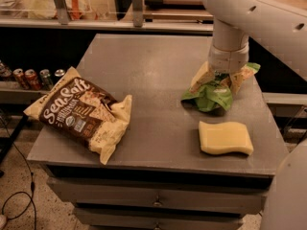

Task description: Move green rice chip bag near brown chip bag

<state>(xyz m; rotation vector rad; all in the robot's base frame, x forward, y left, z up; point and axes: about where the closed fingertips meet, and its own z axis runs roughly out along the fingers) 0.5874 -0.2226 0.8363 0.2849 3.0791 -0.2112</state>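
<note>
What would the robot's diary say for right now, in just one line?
claw: down at green rice chip bag, right side | brown chip bag: front left, far off | sponge: right front

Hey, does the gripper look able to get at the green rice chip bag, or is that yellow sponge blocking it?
Probably yes. The gripper sits directly on the green rice chip bag on the table; the sponge lies apart, nearer the front edge, blocking nothing.
</note>
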